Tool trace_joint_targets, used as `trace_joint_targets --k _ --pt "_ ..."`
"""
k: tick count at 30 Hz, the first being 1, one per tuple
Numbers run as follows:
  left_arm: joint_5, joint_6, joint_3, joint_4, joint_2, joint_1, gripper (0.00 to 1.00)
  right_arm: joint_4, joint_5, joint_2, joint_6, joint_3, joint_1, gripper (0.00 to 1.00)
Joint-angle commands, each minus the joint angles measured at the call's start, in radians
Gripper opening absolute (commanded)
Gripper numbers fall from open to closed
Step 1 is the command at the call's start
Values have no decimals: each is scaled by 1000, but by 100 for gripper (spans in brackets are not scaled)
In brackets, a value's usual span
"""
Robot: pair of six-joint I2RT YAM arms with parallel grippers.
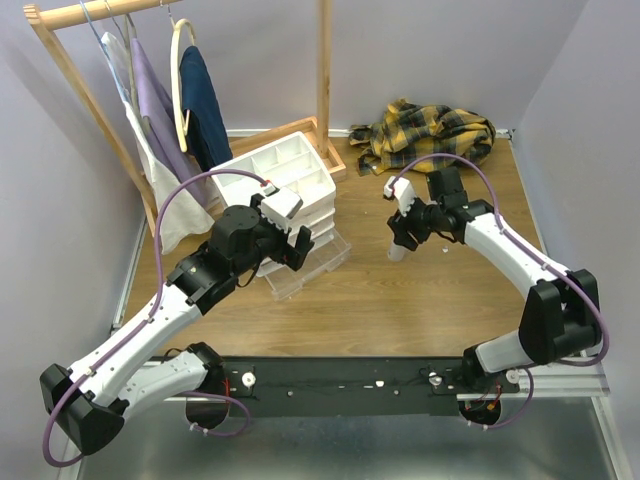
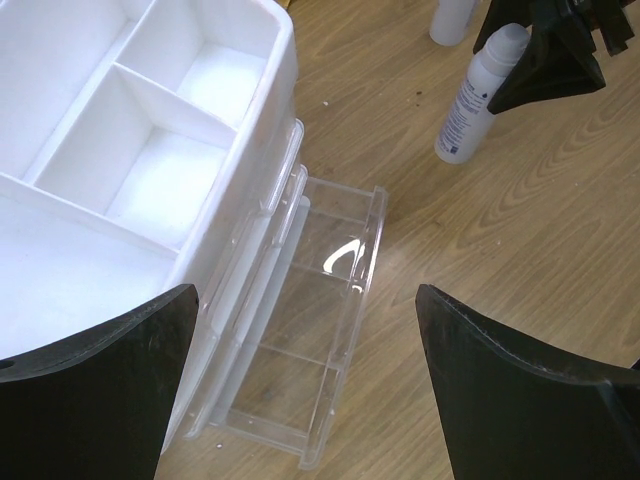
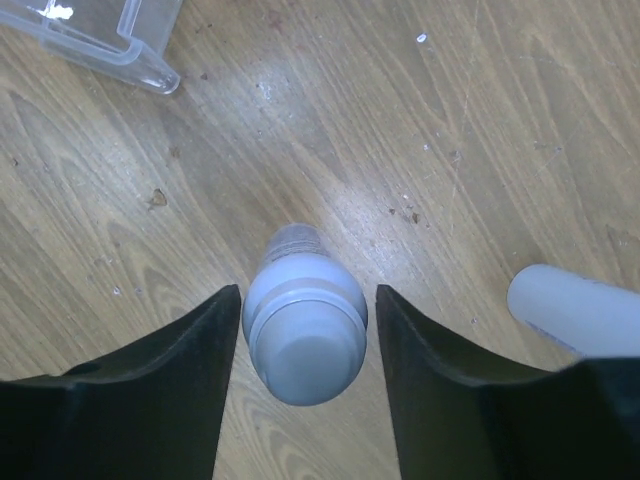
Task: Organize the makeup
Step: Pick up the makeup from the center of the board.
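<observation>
Underneath both tools: a wood-grain tabletop [image 1: 400, 300], smooth, with small specks and scuffs.
Left tool [image 2: 305, 385]: two broad, matte black fingers [image 2: 100, 390] spread wide apart. It holds nothing, touches nothing, and hangs above the drawer.
Drawer [image 2: 310, 340]: clear, glossy plastic; shallow and rectangular with thin cross-dividers. It stands out from the foot of the drawer unit, directly below the gap in the left tool.
Drawer unit [image 2: 140, 130]: opaque white plastic with rounded corners. Thin walls split its top tray into box-shaped compartments. It sits ahead of the left tool, toward its left finger.
Right tool [image 3: 307, 300]: black tapered fingers [image 3: 150, 390] narrowed to about the width of a cap, one on each side of the bottle's top. The finger on the left of the wrist view looks to meet the cap, and a sliver of wood shows at the other. I cannot tell whether the grip is firm.
Bottle [image 3: 305, 335]: smooth white plastic with a domed round cap, ringed by a ridge. From the left wrist it is a slim cylinder with blue print, leaning, its foot on the tabletop and its cap between the right tool's fingers.
Second bottle [image 3: 575, 310]: a smooth white cylinder just outside the right tool's other finger, apart from the first and mostly hidden.
Cloth [image 1: 430, 135]: yellow and dark plaid, crumpled, beyond the right tool and well apart from it.
Rack [image 1: 325, 70]: pale wooden poles with hung garments [image 1: 150, 100], beyond the left tool.
</observation>
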Motion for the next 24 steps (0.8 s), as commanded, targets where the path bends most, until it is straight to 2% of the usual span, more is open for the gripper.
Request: trace_joint_targets --k 1,6,9,10,13,16,19,24 --pt "-21 -4 -10 25 -15 5 99 -62 -36 31 -12 52 -2 58" --pt "-12 -15 -24 46 -32 5 99 -76 -44 50 -6 66 -2 49" --pt "-11 -16 -25 48 -35 5 99 -96 -59 59 -5 84 -2 35" --pt "-10 -19 -25 50 -32 5 99 -102 -68 60 -5 89 -2 26" --pt "-10 -42 -33 65 -31 7 99 -107 -110 45 5 98 -2 14" --pt "66 -47 -41 83 -31 8 99 -102 -147 19 17 101 -2 5" --pt "120 -24 -58 105 -35 10 99 -98 -191 -2 35 102 -4 0" --pt "270 5 -108 186 -47 10 99 -148 -317 -7 14 116 -4 0"
